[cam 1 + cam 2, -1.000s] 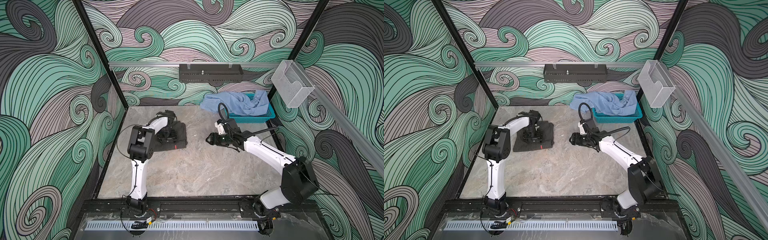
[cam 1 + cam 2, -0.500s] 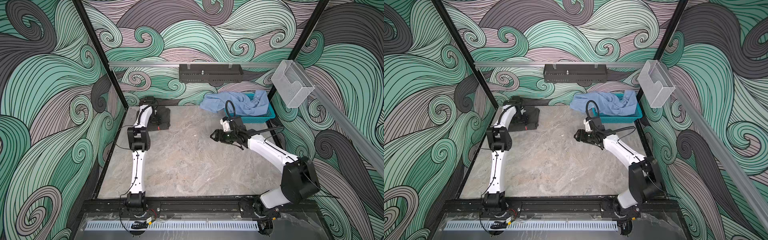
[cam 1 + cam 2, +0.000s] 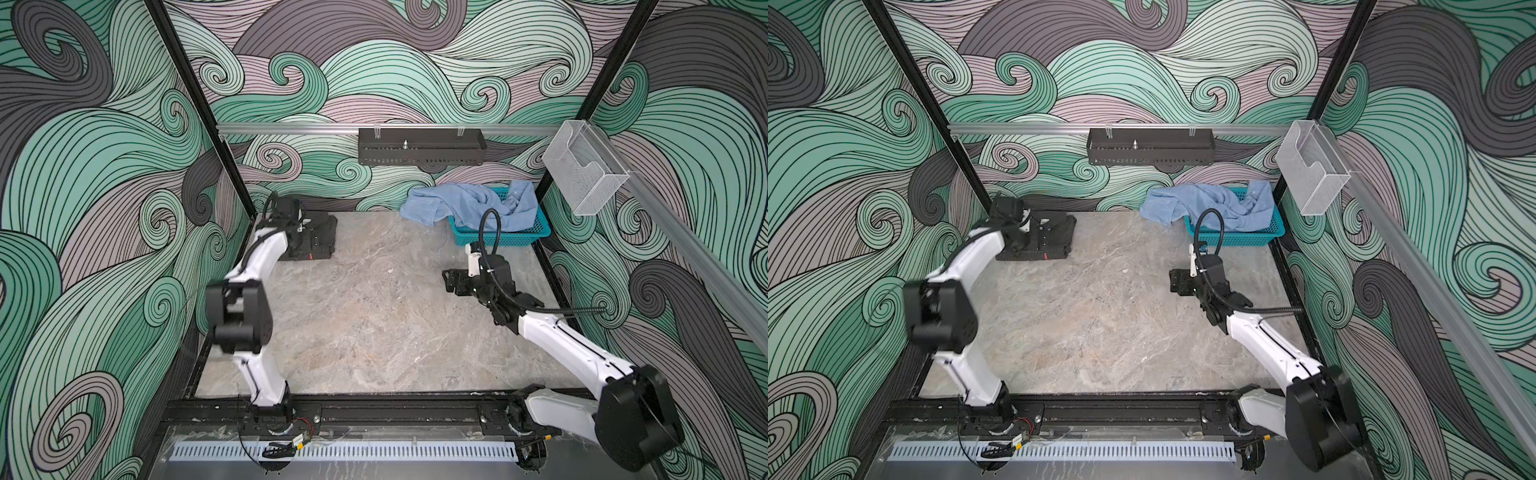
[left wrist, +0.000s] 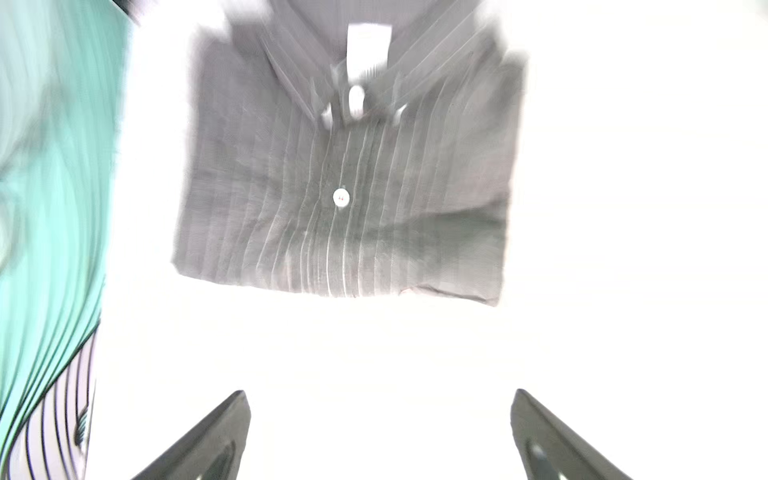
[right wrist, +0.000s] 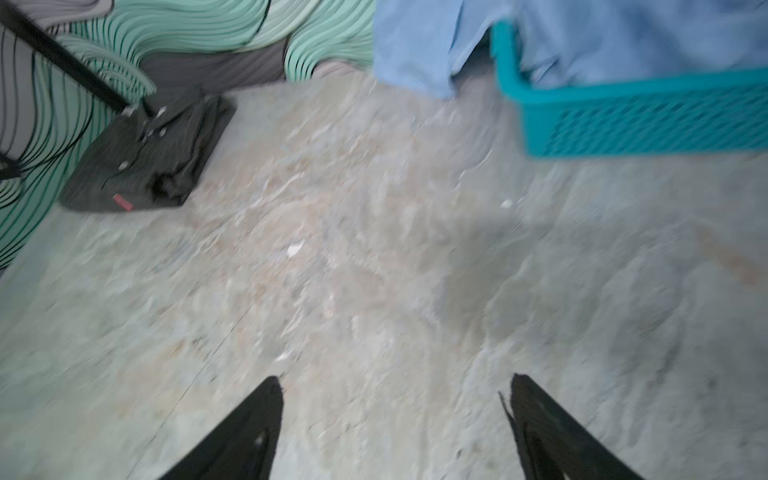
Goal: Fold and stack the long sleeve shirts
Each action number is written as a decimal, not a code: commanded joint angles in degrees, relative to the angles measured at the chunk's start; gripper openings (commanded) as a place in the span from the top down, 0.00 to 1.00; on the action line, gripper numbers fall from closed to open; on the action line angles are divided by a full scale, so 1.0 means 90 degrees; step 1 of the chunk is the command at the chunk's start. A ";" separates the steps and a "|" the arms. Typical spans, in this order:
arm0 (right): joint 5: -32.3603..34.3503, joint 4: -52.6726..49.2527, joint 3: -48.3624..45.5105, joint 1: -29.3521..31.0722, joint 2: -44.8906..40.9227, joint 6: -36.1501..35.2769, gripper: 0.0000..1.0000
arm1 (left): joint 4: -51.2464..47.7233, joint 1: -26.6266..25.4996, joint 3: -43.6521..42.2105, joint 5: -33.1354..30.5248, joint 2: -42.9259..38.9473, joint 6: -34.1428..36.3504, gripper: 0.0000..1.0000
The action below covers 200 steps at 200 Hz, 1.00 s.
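Note:
The dark charcoal pinstriped shirt [image 3: 318, 237] [image 3: 1054, 237] lies folded flat at the table's back left corner, collar and light buttons facing up [image 4: 345, 174]. My left gripper [image 4: 380, 391] [image 3: 297, 243] hovers over its near edge, open, with nothing between the fingers. The light blue shirt [image 3: 465, 203] [image 3: 1204, 201] [image 5: 415, 41] is crumpled, half in the teal basket and half spilling onto the table. My right gripper [image 5: 395, 377] [image 3: 451, 282] hangs open and empty over bare table, in front of the basket.
The teal perforated basket [image 3: 519, 237] [image 5: 623, 112] stands at the back right corner. A black rack [image 3: 422, 147] hangs on the back wall and a white wire mesh holder [image 3: 584, 178] on the right rail. The marble tabletop [image 3: 374, 324] is walled on three sides.
The dark shirt went from mid-left to the back left corner. My left gripper let go of it, opened wide and the arm drew back. My right gripper retreated rightward and opened wider.

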 commanded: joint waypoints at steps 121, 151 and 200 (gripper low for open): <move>0.1673 0.3294 -0.1724 -0.1479 0.0572 -0.1650 0.01 | 0.4541 0.0106 -0.4798 -0.2214 -0.2159 -0.1810 0.01; 0.1101 0.5033 -0.2280 -0.1766 0.1108 -0.1579 0.00 | 0.4644 0.0125 -0.4815 -0.2280 -0.2016 -0.1691 0.01; 0.0586 0.5695 -0.2168 -0.1895 0.2181 -0.1570 0.00 | 0.5031 0.0125 -0.5418 -0.2631 -0.2400 -0.1495 0.01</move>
